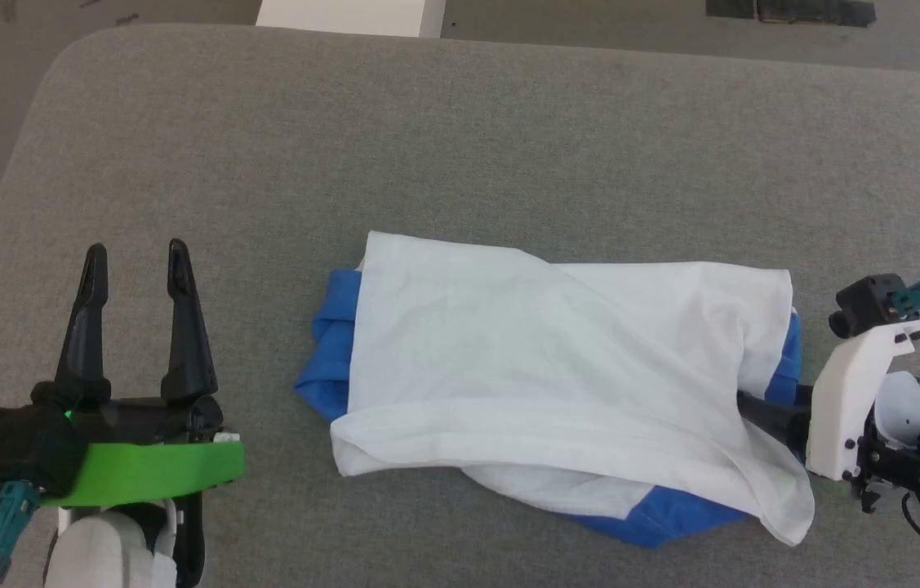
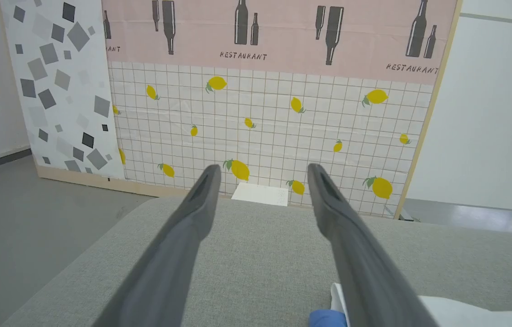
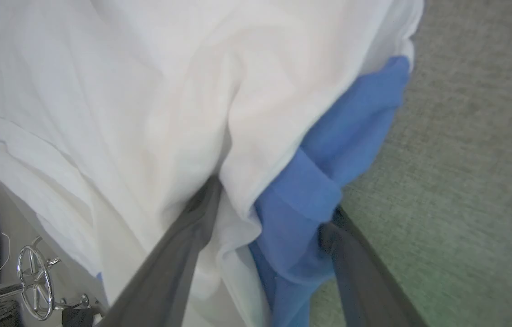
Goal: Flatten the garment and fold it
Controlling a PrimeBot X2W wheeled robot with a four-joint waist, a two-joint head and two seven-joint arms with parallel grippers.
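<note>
toward the table's (image 1: 508, 122) right edge the right gripper (image 3: 273, 199), jaws spread, burrows under the garment's (image 1: 508, 343) bunched end, likely to seize it; left gripper (image 1: 137, 261) hovers open, well apart.

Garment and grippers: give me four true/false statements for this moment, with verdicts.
1. The garment lies bunched on the grey surface, not spread flat. True.
2. The left gripper grips a blue sleeve. False: it is open and sits apart from the garment, off its left end.
3. The right gripper has its fingers pushed into the garment's right end. True.
4. The garment is white all over. False: blue cloth shows at both ends.
</note>
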